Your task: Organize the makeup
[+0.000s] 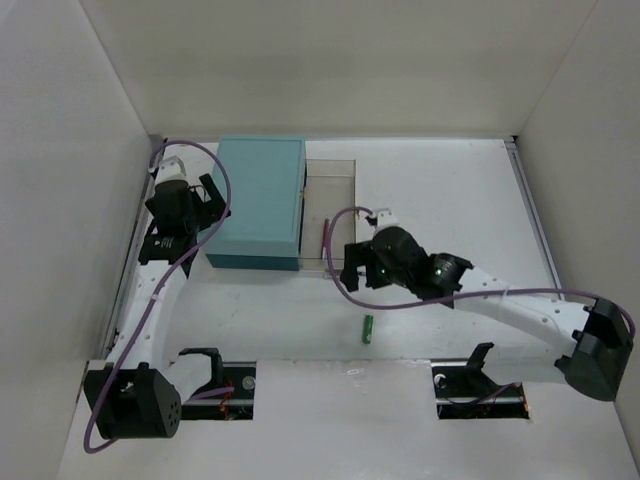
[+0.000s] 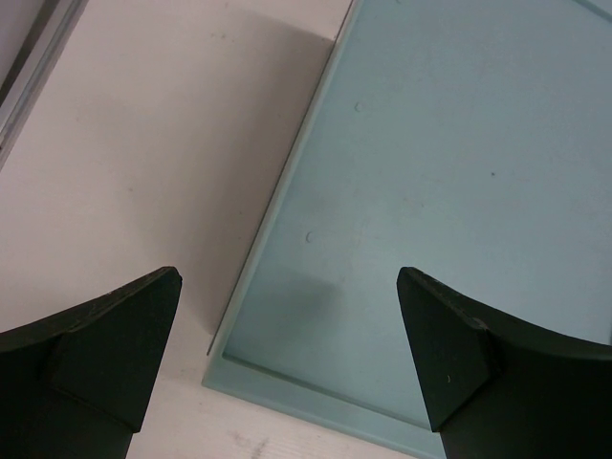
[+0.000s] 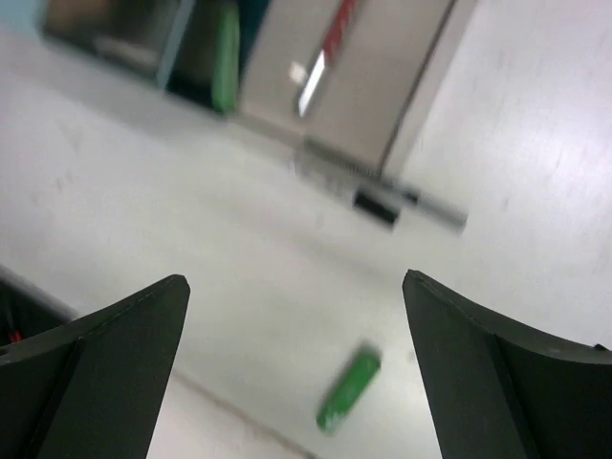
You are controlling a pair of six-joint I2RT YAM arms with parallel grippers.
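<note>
- On the bench (image 1: pixel 440 190), the green stick (image 1: pixel 367 329) lies loose, well apart from the teal box (image 1: pixel 258 200).
- A pink pencil (image 1: pixel 327 236) rests in the clear tray (image 1: pixel 330 170) beside that box; a grey pencil (image 3: pixel 411 203) lies at its near end.
- My right end effector (image 3: pixel 295 279) hangs above the stick, fingers apart and empty; my left end effector (image 2: pixel 289 273), also apart, hovers over the box's edge.
- I judge the sorting partly done: the stick and grey pencil remain.

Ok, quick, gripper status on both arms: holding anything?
Left gripper: open, empty, over the teal box edge.
Right gripper: open, empty; the green stick lies loose, not grasped.
</note>
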